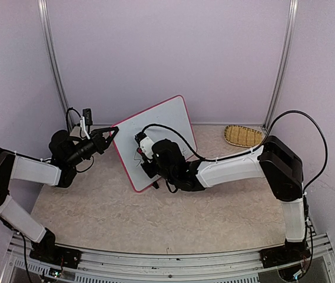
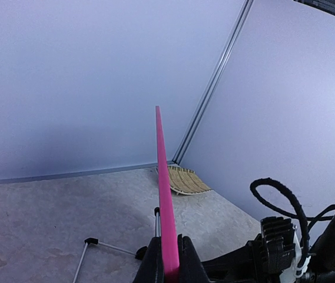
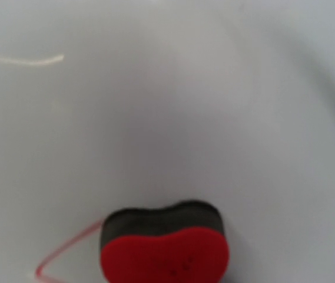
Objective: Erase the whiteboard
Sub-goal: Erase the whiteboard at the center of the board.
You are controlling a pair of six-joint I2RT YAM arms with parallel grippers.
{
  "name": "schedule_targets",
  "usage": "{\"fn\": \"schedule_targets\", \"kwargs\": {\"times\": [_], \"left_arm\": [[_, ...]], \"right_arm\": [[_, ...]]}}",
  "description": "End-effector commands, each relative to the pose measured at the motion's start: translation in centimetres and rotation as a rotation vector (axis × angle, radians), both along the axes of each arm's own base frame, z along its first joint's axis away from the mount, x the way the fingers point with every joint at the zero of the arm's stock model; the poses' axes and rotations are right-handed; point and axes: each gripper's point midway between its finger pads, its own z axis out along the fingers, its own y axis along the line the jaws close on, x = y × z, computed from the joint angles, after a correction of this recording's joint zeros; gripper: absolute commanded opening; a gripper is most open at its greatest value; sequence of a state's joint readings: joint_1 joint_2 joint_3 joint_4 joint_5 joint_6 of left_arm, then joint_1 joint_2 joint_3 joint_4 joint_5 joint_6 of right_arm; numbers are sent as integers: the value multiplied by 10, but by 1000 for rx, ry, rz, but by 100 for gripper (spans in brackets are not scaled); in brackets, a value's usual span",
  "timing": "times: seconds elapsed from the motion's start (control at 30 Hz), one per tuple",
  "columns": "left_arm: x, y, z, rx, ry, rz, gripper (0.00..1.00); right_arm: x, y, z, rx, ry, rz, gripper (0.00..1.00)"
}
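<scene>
The whiteboard (image 1: 162, 131), white with a pink-red frame, stands tilted at the back middle of the table. My left gripper (image 1: 114, 130) is shut on its left frame edge. In the left wrist view the pink frame (image 2: 163, 177) runs up out of the closed left gripper (image 2: 169, 250). My right gripper (image 1: 143, 152) is against the lower left of the board face, shut on a red and black eraser (image 3: 164, 247) whose black pad touches the white surface. A red marker line (image 3: 61, 250) runs left of the eraser. A faint stroke (image 3: 23, 59) lies at the upper left.
A woven bamboo tray (image 1: 242, 135) lies at the back right, also seen in the left wrist view as the tray (image 2: 185, 180) behind the board. The board's thin wire legs with black feet (image 2: 90, 241) rest on the tabletop. Walls and metal rails close off the back and sides.
</scene>
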State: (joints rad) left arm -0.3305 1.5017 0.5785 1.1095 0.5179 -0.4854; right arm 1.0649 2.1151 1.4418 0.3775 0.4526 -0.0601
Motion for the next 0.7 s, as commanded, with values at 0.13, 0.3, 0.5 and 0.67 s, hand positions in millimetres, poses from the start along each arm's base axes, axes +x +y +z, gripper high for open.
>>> {"fn": "schedule_targets", "kwargs": {"times": [0.13, 0.3, 0.5, 0.67], "left_arm": [[-25, -27, -22, 81, 12, -167, 0], [-25, -27, -23, 81, 15, -170, 0], [-25, -27, -22, 80, 14, -169, 0], [-25, -27, -22, 81, 14, -169, 0]], "right_arm": [[-17, -18, -74, -153, 128, -14, 17], [-19, -27, -88, -177, 153, -31, 17], [-22, -30, -94, -177, 169, -35, 16], [-22, -29, -93, -171, 172, -29, 16]]}}
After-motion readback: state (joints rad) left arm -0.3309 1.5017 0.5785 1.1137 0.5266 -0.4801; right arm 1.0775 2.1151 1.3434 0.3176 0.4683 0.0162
